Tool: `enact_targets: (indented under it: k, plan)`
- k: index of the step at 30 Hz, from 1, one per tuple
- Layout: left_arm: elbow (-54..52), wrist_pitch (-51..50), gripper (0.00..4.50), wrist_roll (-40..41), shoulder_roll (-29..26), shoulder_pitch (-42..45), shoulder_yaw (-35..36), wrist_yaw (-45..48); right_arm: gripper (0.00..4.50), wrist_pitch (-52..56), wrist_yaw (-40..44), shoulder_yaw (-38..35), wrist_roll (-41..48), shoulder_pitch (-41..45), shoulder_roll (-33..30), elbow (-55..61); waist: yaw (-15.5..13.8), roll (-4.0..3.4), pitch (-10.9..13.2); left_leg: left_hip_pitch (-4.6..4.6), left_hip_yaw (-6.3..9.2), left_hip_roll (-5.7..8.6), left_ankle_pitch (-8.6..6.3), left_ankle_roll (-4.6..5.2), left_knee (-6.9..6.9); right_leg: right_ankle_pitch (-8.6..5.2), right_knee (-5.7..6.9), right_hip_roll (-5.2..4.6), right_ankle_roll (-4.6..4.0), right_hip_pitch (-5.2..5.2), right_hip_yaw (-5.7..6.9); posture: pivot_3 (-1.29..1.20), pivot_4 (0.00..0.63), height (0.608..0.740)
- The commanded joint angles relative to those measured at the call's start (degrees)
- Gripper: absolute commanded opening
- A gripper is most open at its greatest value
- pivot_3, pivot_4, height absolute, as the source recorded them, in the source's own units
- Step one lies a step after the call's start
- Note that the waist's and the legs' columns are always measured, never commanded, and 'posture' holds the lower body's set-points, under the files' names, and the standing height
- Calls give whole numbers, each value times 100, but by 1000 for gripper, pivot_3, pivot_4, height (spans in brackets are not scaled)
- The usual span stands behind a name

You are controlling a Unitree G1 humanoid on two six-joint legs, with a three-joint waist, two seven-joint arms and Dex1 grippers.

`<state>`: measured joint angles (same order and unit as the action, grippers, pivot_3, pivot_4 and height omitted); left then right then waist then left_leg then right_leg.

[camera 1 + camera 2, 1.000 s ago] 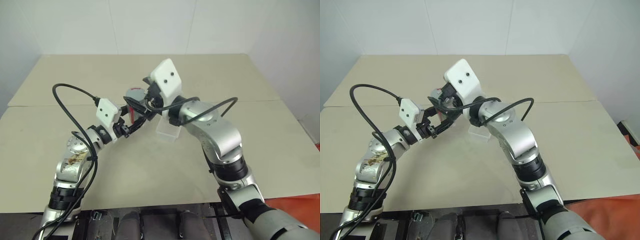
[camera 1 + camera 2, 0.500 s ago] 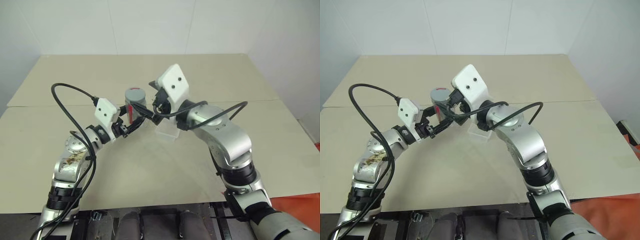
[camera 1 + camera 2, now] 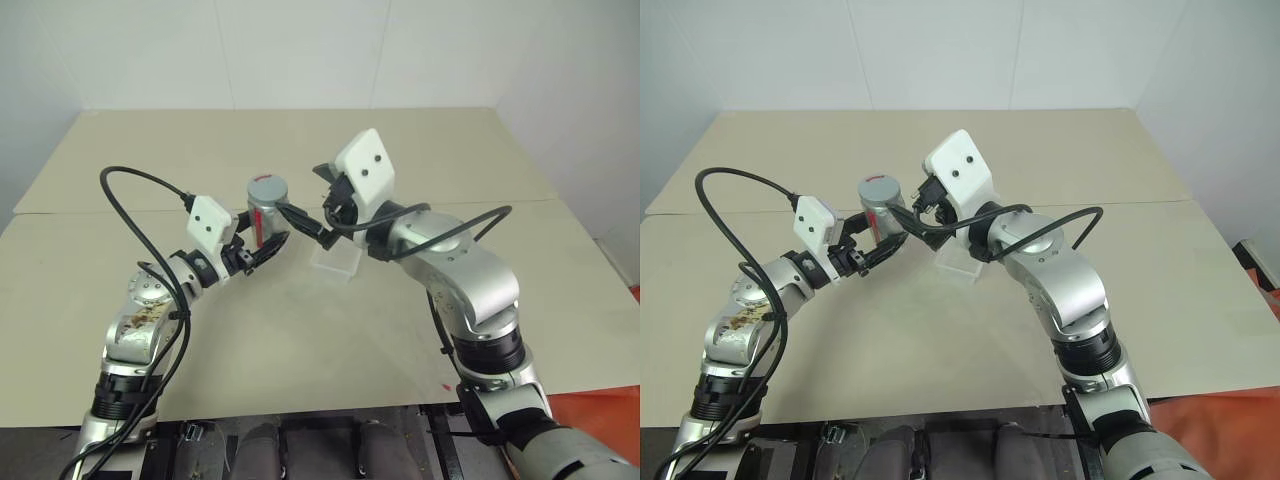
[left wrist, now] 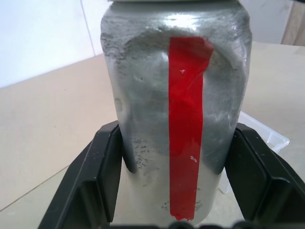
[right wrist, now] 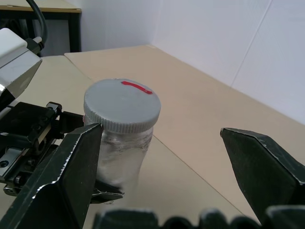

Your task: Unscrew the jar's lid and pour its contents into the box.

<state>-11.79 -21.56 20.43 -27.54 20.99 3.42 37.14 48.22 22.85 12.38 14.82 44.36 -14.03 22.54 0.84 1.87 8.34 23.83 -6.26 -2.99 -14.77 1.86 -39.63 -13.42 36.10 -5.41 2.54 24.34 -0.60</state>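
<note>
Capped jar (image 3: 267, 212) upright, clear box (image 3: 336, 262) beside

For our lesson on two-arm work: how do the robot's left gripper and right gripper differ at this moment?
The left gripper is shut on the jar, its fingers clamping the jar's lower body; the right gripper is open and holds nothing. The left gripper sits low, beside the jar's base; the right gripper sits higher, level with the lid, which is on the jar. Both have two black fingers and point toward the jar.
</note>
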Motion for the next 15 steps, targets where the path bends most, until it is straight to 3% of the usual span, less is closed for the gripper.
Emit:
enact_targets:
  k: [1,15]
  plan:
    - [-253,61,2783,138,-60,86,110,88,4474,29,-125,-284,-23,30,-50,154,-3,0,0,0,0,0,0,0,0,0,0,0,0,0,0,0,150,740]
    - [-474,11,2783,255,-119,-99,87,219,4474,73,-217,-264,-101,107,-25,37,-5,0,0,0,0,0,0,0,0,0,0,-1,0,0,0,0,150,740]
